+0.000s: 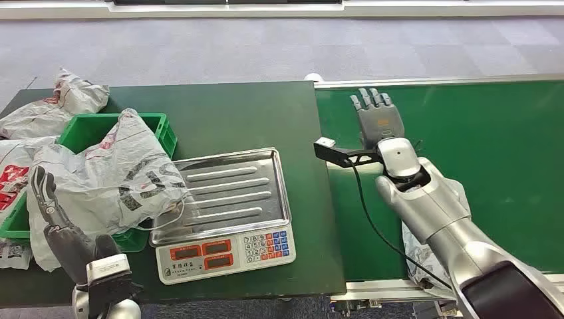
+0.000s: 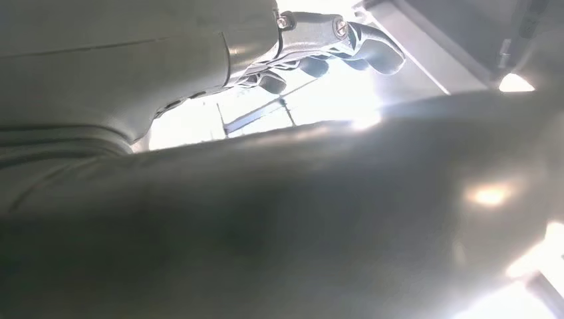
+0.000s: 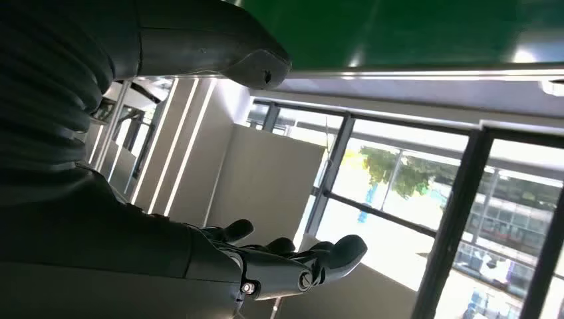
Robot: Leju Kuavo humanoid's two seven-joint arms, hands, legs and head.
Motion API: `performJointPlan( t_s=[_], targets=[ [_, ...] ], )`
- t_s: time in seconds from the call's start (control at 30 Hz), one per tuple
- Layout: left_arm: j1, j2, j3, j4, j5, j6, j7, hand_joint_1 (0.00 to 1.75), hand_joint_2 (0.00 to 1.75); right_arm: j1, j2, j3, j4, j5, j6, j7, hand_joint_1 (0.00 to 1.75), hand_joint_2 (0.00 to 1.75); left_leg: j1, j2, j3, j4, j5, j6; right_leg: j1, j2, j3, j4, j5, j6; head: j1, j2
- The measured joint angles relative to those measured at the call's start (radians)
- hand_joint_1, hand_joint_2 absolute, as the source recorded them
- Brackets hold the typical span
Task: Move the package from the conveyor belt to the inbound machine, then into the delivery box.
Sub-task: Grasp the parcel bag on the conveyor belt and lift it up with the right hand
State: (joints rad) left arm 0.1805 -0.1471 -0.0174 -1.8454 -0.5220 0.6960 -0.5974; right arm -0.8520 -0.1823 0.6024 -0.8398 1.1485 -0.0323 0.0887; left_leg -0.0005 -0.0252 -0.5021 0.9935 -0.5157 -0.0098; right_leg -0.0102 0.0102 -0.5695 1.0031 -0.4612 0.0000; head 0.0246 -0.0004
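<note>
A grey plastic package (image 1: 414, 252) lies on the green conveyor belt (image 1: 505, 139), mostly hidden under my right forearm. My right hand (image 1: 378, 119) hovers flat over the belt beyond it, fingers (image 3: 312, 262) spread and holding nothing. The inbound machine is a scale with a bare steel tray (image 1: 229, 189) and a keypad (image 1: 266, 243). Another grey package (image 1: 113, 174) is draped over the green delivery box (image 1: 156, 126). My left hand (image 1: 56, 216) stands at that package's near-left side, fingers (image 2: 346, 36) straight and holding nothing; whether it touches the bag is unclear.
More grey bags (image 1: 63, 103) are piled on the dark table (image 1: 246, 109) left of and behind the box. A black cable (image 1: 369, 212) runs from my right wrist across the belt. Grey carpet floor (image 1: 266, 46) lies beyond the table.
</note>
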Motion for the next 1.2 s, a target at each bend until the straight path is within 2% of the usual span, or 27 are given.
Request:
performJointPlan(
  t_s=[0.07, 0.17, 0.23, 0.37, 0.43, 0.5, 0.57, 0.63, 0.7, 0.77, 0.87, 0.93, 1.2],
  targets=[
    [0.011, 0.000, 0.002, -0.005, 0.000, 0.000, 0.000, 0.00, 0.00, 0.011, -0.040, -0.011, -0.014, -0.009, 0.011, 0.000, 0.00, 1.75, 0.000, -0.001, -0.001, 0.000, 0.000, 0.000, 0.000, -0.001, 0.000, 0.000, 0.000, 0.000, 0.000, 0.000],
    [0.036, 0.001, 0.007, -0.020, -0.002, 0.000, -0.001, 0.00, 0.00, 0.079, -0.173, -0.051, -0.091, -0.043, 0.045, 0.005, 0.00, 1.75, 0.000, -0.002, -0.001, 0.001, -0.001, 0.002, 0.000, -0.003, 0.001, -0.002, 0.000, 0.000, 0.000, 0.000],
    [0.045, 0.001, 0.012, -0.027, -0.002, 0.001, 0.001, 0.00, 0.00, 0.164, -0.266, -0.092, -0.175, -0.065, 0.068, 0.020, 0.00, 1.75, 0.000, -0.003, -0.002, 0.002, -0.002, 0.004, 0.000, -0.005, 0.002, -0.004, -0.001, 0.002, 0.000, 0.000],
    [0.058, 0.004, 0.020, -0.033, 0.004, 0.001, 0.003, 0.00, 0.00, 0.395, -0.434, -0.225, -0.373, -0.117, 0.116, 0.051, 0.00, 1.75, -0.001, -0.007, -0.003, 0.002, -0.005, 0.007, -0.001, -0.008, 0.003, -0.004, -0.004, 0.005, 0.000, 0.000],
    [0.060, 0.007, 0.020, -0.032, 0.012, 0.001, 0.001, 0.00, 0.00, 0.541, -0.483, -0.319, -0.482, -0.127, 0.125, 0.059, 0.00, 1.75, 0.000, -0.007, -0.004, 0.001, -0.006, 0.008, 0.000, -0.008, 0.003, -0.004, -0.005, 0.006, 0.000, 0.000],
    [0.061, 0.010, 0.020, -0.031, 0.016, 0.001, -0.002, 0.00, 0.00, 0.696, -0.499, -0.421, -0.587, -0.111, 0.125, 0.060, 0.00, 1.75, 0.000, -0.007, -0.008, 0.001, -0.008, 0.008, 0.000, -0.008, 0.004, -0.004, -0.007, 0.006, 0.000, 0.000],
    [0.060, 0.010, 0.020, -0.030, 0.016, 0.001, -0.004, 0.00, 0.00, 0.814, -0.499, -0.503, -0.672, -0.090, 0.124, 0.060, 0.00, 1.75, 0.000, -0.005, -0.011, 0.000, -0.009, 0.007, -0.001, -0.006, 0.003, -0.004, -0.008, 0.006, 0.000, 0.000],
    [0.060, 0.011, 0.020, -0.030, 0.015, 0.001, -0.005, 0.00, 0.00, 0.893, -0.487, -0.561, -0.731, -0.074, 0.120, 0.056, 0.00, 1.75, 0.000, -0.002, -0.010, 0.000, -0.010, 0.007, 0.000, -0.004, 0.003, -0.004, -0.008, 0.006, 0.000, 0.000],
    [0.060, 0.012, 0.020, -0.030, 0.012, 0.001, 0.000, 0.00, 0.00, 0.950, -0.449, -0.607, -0.772, -0.093, 0.101, 0.023, 0.00, 1.75, 0.001, 0.000, -0.008, -0.001, -0.009, 0.007, 0.001, -0.003, 0.003, -0.004, -0.008, 0.006, 0.000, 0.000],
    [0.061, 0.018, 0.020, -0.031, 0.014, 0.001, 0.006, 0.00, 0.00, 0.996, -0.392, -0.639, -0.798, -0.183, 0.078, -0.044, 0.00, 1.75, 0.001, 0.001, -0.007, -0.001, -0.009, 0.007, 0.001, -0.003, 0.003, -0.004, -0.008, 0.006, 0.000, 0.000],
    [0.061, 0.031, 0.020, -0.028, 0.031, 0.001, 0.008, 0.00, 0.00, 1.050, -0.304, -0.672, -0.824, -0.394, 0.088, -0.147, 0.00, 1.75, 0.001, 0.001, -0.001, -0.001, -0.009, 0.006, 0.001, -0.003, 0.003, -0.003, -0.008, 0.006, 0.000, 0.000],
    [0.061, 0.038, 0.020, -0.023, 0.038, 0.001, 0.006, 0.00, 0.00, 1.076, -0.256, -0.688, -0.834, -0.485, 0.104, -0.183, 0.00, 1.75, 0.001, 0.001, 0.000, -0.001, -0.008, 0.005, 0.001, -0.003, 0.003, -0.003, -0.008, 0.005, 0.000, 0.000],
    [0.053, 0.049, 0.017, -0.012, 0.028, 0.001, 0.015, 0.00, 0.00, 1.137, -0.130, -0.745, -0.843, -0.541, 0.127, -0.229, 0.00, 1.75, 0.000, 0.003, 0.000, -0.001, -0.009, 0.006, 0.000, -0.001, 0.004, -0.003, -0.008, 0.005, 0.000, 0.000]
  ],
)
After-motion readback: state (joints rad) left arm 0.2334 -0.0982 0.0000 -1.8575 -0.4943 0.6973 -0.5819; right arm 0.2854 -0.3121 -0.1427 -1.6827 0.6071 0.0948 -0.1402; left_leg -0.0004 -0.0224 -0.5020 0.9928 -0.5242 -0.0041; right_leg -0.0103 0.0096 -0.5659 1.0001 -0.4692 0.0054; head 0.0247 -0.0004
